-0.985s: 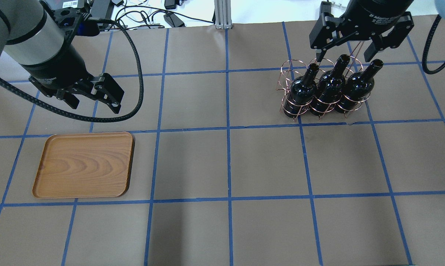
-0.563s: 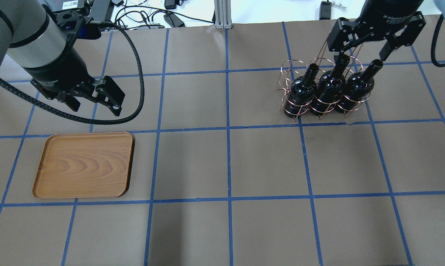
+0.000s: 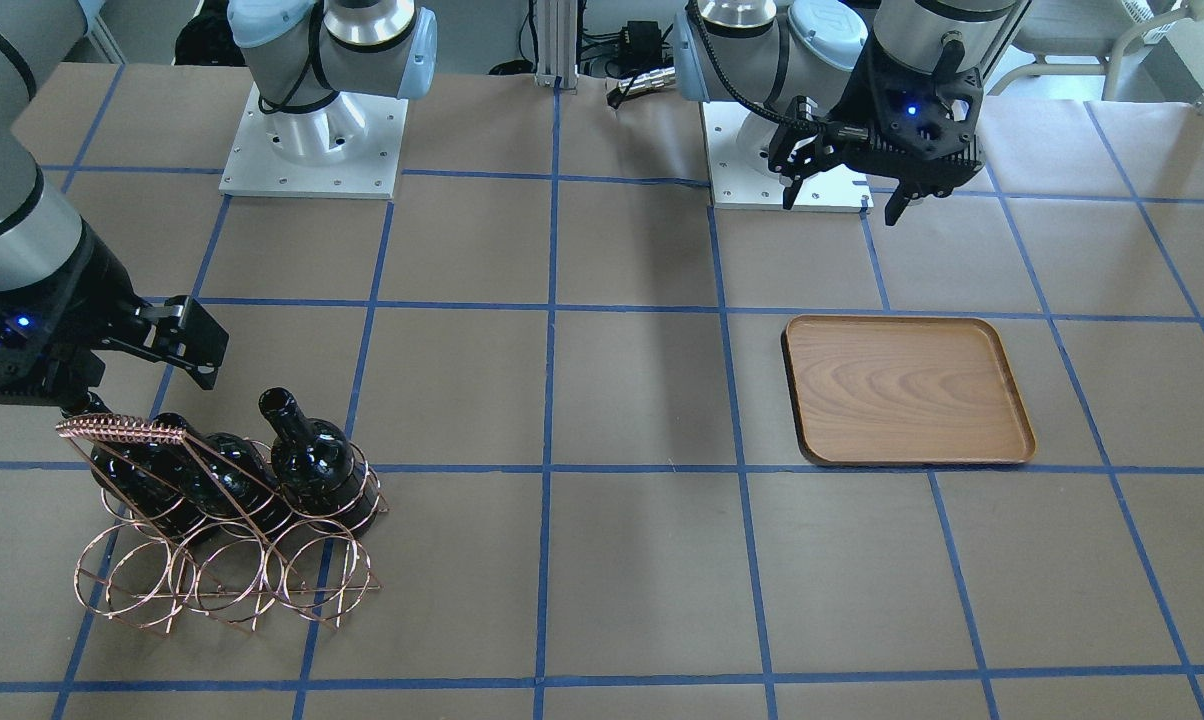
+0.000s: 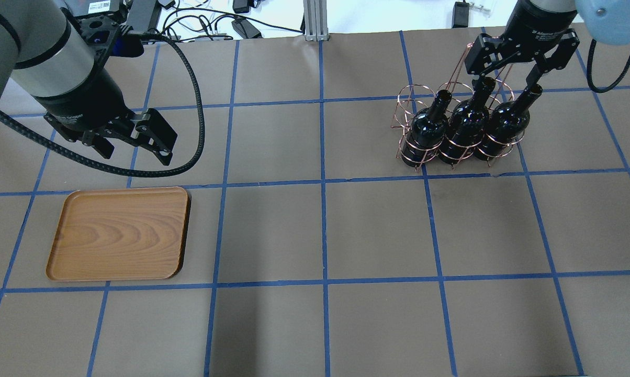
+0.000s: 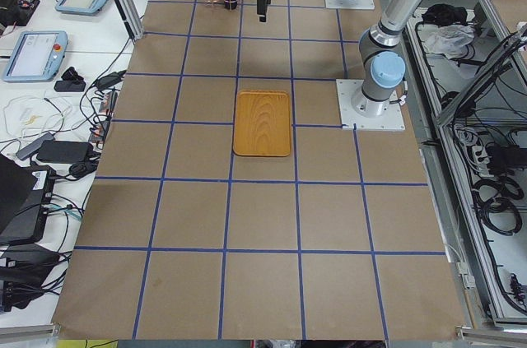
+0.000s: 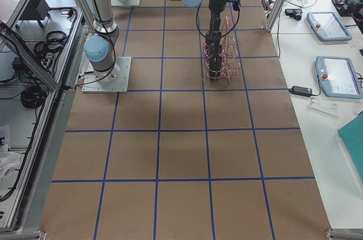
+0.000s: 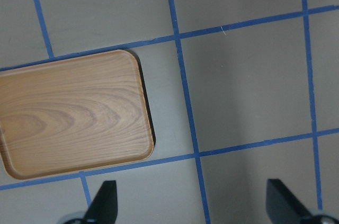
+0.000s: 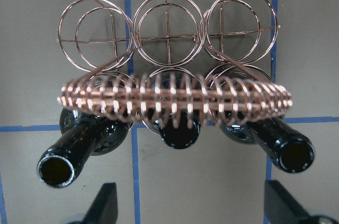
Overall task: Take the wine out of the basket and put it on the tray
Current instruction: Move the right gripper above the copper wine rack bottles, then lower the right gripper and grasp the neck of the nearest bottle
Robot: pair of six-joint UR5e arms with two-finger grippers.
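Note:
Three near-black wine bottles stand tilted in the near row of the copper wire basket (image 4: 410,100); the wine (image 4: 505,123) on the right is one of them. In the right wrist view the coil-wrapped handle bar (image 8: 175,99) crosses over the bottle necks, with open mouths (image 8: 55,169) at each side. My right gripper (image 4: 503,74) is open and empty, hovering over the handle and necks. It also shows in the front view (image 3: 134,385). The wooden tray (image 4: 119,233) lies empty at the left. My left gripper (image 4: 134,152) is open and empty, above the table behind the tray.
The basket's far row of rings (image 8: 168,25) is empty. Blue tape lines grid the brown table. Cables and devices (image 4: 205,21) lie past the far edge. The arm bases (image 3: 312,140) stand at the robot's side.
My right gripper has come down and shifted right, closer over the basket's handle and bottle necks, still open. The left arm has hardly moved.

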